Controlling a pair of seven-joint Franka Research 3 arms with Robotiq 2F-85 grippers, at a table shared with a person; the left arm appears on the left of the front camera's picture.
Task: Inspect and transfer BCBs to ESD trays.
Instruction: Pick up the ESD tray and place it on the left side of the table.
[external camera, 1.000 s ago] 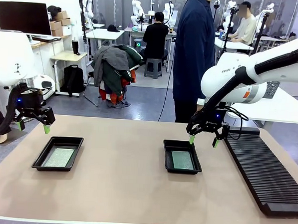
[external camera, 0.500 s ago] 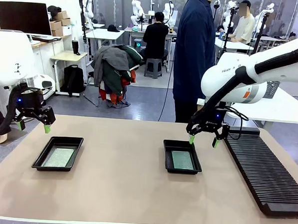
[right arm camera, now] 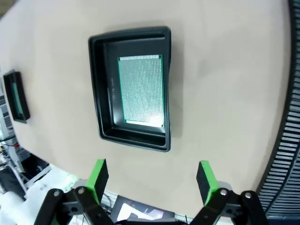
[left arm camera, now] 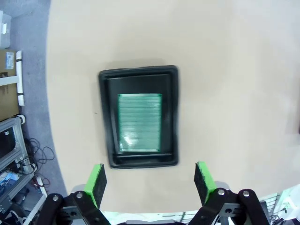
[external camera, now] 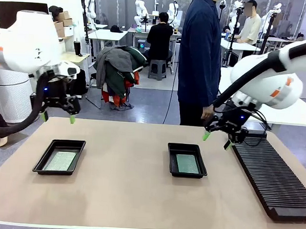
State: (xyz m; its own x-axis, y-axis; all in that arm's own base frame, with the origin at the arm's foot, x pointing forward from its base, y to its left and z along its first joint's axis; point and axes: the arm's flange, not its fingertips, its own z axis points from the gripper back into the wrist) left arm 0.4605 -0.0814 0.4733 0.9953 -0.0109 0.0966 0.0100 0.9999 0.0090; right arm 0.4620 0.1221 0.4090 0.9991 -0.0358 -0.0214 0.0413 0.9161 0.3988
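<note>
I see a bare tan table (external camera: pixel 128 190); on it two black trays, well apart, each with a board lying flat on its floor; the left tray (external camera: pixel 59 157) holds a left board (external camera: pixel 60 161), the right tray (external camera: pixel 187 160) a right board (external camera: pixel 187 164); a long ribbed rack (external camera: pixel 270 174) runs along the table's right side. Above the far edge my left gripper (external camera: pixel 58 118) hangs with fingers spread and empty; my right gripper (external camera: pixel 216 140) hangs tilted between right tray and rack, fingers also spread, holding nothing. Beyond the table a person (external camera: pixel 199 55) in dark blue stands; behind, grey floor, white desks, a chair heaped with clothes (external camera: pixel 116 71), seated people.
</note>
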